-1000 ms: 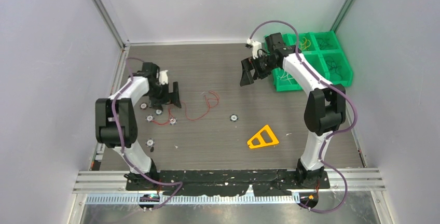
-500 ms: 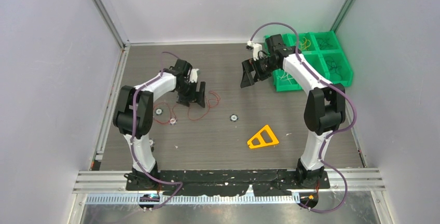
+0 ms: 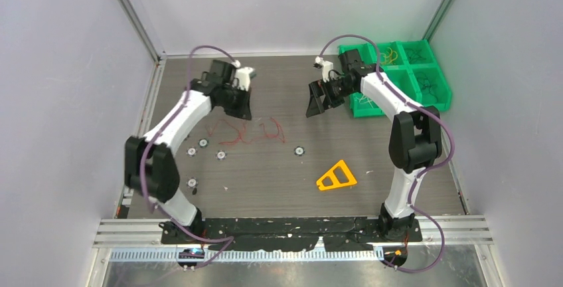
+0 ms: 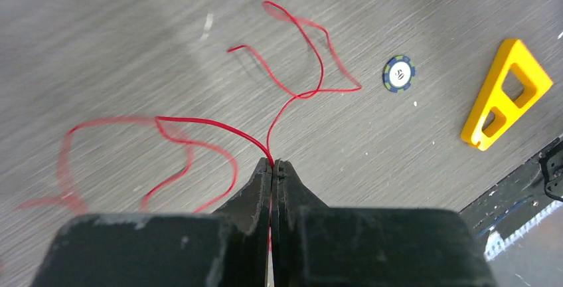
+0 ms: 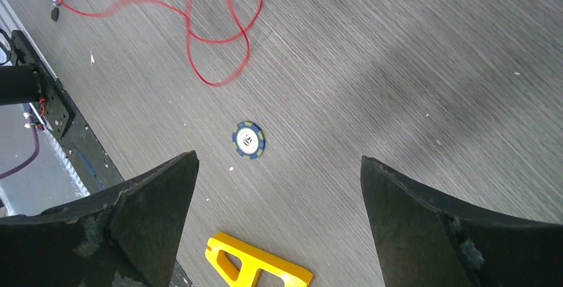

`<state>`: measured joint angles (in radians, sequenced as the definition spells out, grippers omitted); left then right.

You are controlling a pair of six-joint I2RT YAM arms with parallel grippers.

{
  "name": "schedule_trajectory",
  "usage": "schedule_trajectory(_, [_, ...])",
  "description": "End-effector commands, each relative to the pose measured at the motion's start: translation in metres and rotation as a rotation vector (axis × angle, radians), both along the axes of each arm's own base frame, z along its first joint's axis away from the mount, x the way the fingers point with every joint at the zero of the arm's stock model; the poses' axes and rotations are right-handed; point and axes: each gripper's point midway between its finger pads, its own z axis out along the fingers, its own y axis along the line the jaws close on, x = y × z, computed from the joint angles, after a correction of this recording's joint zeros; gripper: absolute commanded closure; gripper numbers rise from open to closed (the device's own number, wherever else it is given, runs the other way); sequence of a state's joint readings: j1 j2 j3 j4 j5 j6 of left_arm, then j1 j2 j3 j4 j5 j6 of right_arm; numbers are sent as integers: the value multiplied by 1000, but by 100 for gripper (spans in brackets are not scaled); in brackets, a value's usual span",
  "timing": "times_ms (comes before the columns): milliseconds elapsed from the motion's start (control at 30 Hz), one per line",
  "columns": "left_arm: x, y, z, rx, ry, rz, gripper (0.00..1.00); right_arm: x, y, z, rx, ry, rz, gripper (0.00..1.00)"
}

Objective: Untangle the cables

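A thin red cable [image 3: 245, 133] lies in loose loops on the dark table, left of centre. My left gripper [image 3: 243, 113] hangs over its back edge, raised off the table. In the left wrist view this gripper [image 4: 273, 163] is shut on the red cable [image 4: 199, 122], two strands running out from its tips. My right gripper [image 3: 317, 106] is open above the table beside the green bin. Nothing is between its fingers [image 5: 279, 159], and part of the red cable [image 5: 219, 41] shows far ahead. More cables [image 3: 389, 54] lie in the bin's compartments.
A green compartment bin [image 3: 435, 91] stands at the back right. A yellow triangular piece [image 3: 336, 177] lies near the front centre. Several poker chips are scattered on the table, one [image 3: 299, 149] at centre and others [image 3: 202, 143] to the left.
My left gripper has swung from the left to over the red cable and shut on it. The right gripper shifted slightly.
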<state>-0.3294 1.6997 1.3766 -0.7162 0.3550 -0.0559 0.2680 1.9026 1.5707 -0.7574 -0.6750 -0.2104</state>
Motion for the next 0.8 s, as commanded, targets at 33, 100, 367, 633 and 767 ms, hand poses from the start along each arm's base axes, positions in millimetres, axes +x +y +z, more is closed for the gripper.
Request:
schedule_trajectory(33, [-25, 65, 33, 60, -78, 25, 100, 6, 10, 33, 56, -97, 29, 2])
schedule_trajectory(100, [-25, 82, 18, 68, -43, 66, 100, 4, 10, 33, 60, -94, 32, 2])
schedule_trajectory(367, [13, 121, -34, 136, 17, 267, 2, 2, 9, 34, 56, -91, 39, 2])
schedule_trajectory(633, [41, 131, -57, 220, 28, 294, 0, -7, 5, 33, 47, -96, 51, 2])
schedule_trajectory(767, [46, 126, -70, 253, 73, 269, 19, -7, 6, 32, 47, -95, 54, 1])
